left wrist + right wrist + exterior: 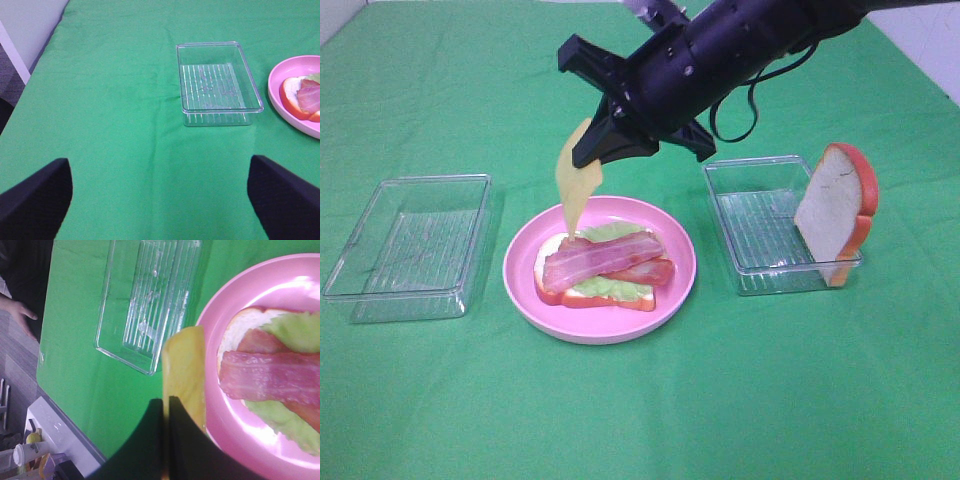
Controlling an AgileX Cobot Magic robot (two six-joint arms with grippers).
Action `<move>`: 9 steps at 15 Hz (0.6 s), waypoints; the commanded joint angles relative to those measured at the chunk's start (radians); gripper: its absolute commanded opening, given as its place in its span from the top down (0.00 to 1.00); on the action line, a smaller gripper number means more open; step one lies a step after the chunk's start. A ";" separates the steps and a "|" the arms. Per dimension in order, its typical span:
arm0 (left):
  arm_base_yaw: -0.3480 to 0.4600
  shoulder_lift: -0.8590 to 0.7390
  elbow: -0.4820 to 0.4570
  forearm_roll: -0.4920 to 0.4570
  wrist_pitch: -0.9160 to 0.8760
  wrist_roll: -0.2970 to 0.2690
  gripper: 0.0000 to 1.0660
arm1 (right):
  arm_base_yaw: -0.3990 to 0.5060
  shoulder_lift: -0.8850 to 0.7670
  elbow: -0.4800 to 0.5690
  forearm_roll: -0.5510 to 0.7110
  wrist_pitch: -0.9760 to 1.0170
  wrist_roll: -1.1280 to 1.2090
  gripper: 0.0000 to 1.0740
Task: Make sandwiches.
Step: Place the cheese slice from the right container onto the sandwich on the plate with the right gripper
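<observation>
A: Clear tray, plate, clear tray, left to right. Left tray (pixel 408 245) first?

B: Nothing in it. Sits on green surface (pixel 640 400), just beside plate. Left end effector (pixel 160 200) hangs above the cloth near it, fingers spread wide, holding nothing.

A: Plate?

B: Pink plate (pixel 672 290), mid. Carries the half-built sandwich: bottom bread slice (pixel 552 290), lettuce (pixel 610 290) on that, bacon strips (pixel 605 258) on top. Stacked in order, prob. so cheese goes on next.

A: Cheese where?

B: Cheese slice (pixel 577 180) dangles over plate's left-rear rim, not touching the stack. Pinched at upper edge by right end effector (pixel 603 140), jaws pressed together on it. Held by one edge so it hangs flat, likely easier to lay down.

A: Right side?

B: Right tray (pixel 760 225), bread inside. Second bread slice (pixel 835 210) stands upright, leaning on tray's right wall. Looks like the top slice, waiting.
</observation>
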 commanded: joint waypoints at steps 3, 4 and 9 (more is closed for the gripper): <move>-0.002 -0.021 0.001 -0.003 -0.004 -0.004 0.17 | 0.032 0.135 -0.012 0.116 -0.081 -0.055 1.00; -0.002 -0.021 0.001 -0.003 -0.004 -0.004 0.17 | 0.032 0.157 -0.032 0.121 -0.076 -0.055 1.00; -0.002 -0.021 0.001 -0.003 -0.004 -0.004 0.17 | 0.032 0.195 -0.061 0.123 -0.077 -0.053 1.00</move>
